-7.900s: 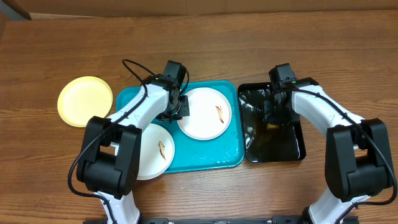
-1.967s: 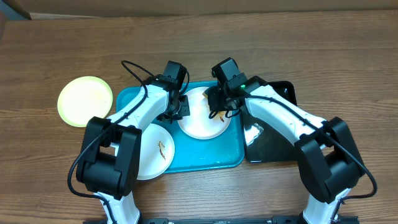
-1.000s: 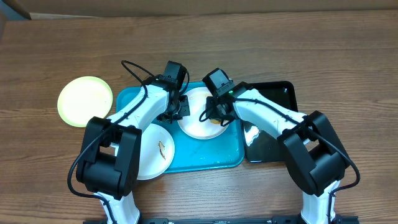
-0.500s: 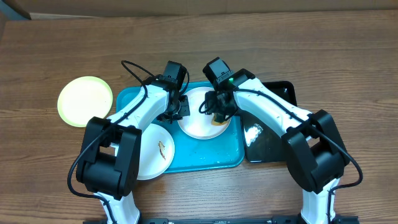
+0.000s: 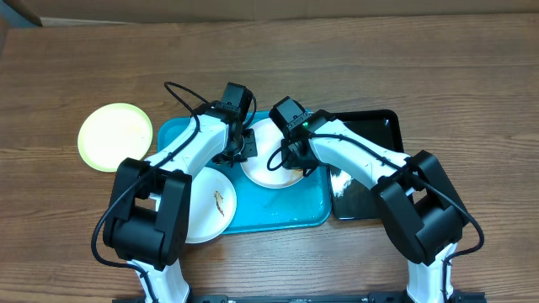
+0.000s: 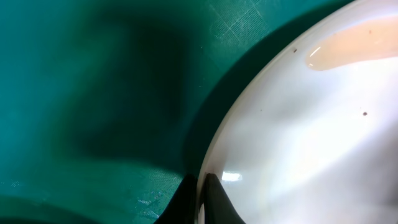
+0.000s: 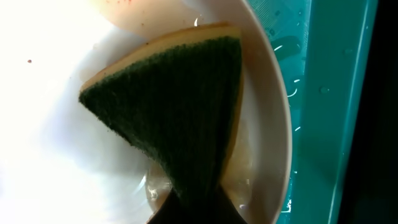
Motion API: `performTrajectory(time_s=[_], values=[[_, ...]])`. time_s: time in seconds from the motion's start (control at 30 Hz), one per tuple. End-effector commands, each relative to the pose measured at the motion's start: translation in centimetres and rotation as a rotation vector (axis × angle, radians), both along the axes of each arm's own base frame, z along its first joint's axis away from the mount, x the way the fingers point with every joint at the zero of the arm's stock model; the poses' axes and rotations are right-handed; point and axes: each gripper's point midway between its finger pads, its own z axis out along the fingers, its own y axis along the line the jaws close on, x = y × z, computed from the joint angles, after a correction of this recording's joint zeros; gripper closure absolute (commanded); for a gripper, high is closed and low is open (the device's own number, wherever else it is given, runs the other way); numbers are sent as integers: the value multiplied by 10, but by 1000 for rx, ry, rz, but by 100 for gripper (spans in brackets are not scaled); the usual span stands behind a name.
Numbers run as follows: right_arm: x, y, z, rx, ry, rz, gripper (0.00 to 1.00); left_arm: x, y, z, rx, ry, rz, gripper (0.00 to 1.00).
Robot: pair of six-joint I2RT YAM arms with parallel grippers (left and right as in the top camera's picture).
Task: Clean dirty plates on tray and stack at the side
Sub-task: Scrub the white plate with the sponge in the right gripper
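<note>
Right gripper (image 5: 290,157) has moved off the black tray (image 5: 379,181) and onto the far white plate (image 5: 263,172), bringing the sponge (image 7: 180,106) with it. In the last half second it slid a bit toward the plate's left side. Its jaws are pinched on the sponge's near corner. The sponge lies dark green scouring face up with a yellow layer at the edge, flat on the plate's right side just inside the rim. Wet brownish film sits around the sponge, and a pale tan smear (image 6: 348,50) shows on the plate in the left wrist view. Left gripper (image 5: 240,151) has not moved, its jaws clamped on that plate's left rim. This plate sits in the far half of the turquoise tray (image 5: 286,210), which has water drops on it. Near white plate (image 5: 215,217) is at the tray's near-left corner, hanging over the edge, with its brown smear (image 5: 219,202) untouched. Yellow-green plate (image 5: 115,136) lies alone on the bench (image 5: 421,67), left of the tray, looking clean. Black tray touches the turquoise tray's right side.
</note>
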Motion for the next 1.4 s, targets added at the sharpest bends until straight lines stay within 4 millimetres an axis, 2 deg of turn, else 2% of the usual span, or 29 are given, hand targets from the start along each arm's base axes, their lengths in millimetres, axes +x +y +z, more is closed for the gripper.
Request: performTrajectory(time_s=[0.0, 0.17, 0.33, 0.47, 0.53, 0.67, 0.77, 0.83, 0.97, 1.27, 1.37], values=[[-5, -12, -2, -38, 6, -80, 96, -16, 13, -19, 71, 55, 23, 96], [-11, -7, -5, -2, 31, -150, 96, -16, 13, -19, 71, 55, 23, 96], [-14, 26, -6, 171, 75, -111, 96, -16, 14, -19, 72, 54, 23, 95], [-3, 45, 8, 258, 48, -47, 96, -16, 14, -19, 72, 54, 23, 95], [8, 46, 21, 267, 17, -26, 96, -16, 14, -19, 72, 55, 23, 96], [26, 31, 48, 250, -34, -65, 96, -16, 14, -19, 73, 55, 23, 96], [27, 19, 54, 230, -36, -86, 96, -16, 14, -19, 72, 54, 23, 96], [21, 7, 49, 184, -9, -104, 96, -16, 14, -19, 72, 54, 23, 96], [12, -4, 35, 130, 12, -122, 96, -16, 14, -19, 72, 54, 23, 96], [-3, -4, -19, 133, 18, -154, 96, -16, 14, -19, 71, 55, 23, 96], [-1, 6, -18, 186, 20, -139, 96, -16, 13, -19, 70, 54, 23, 96]])
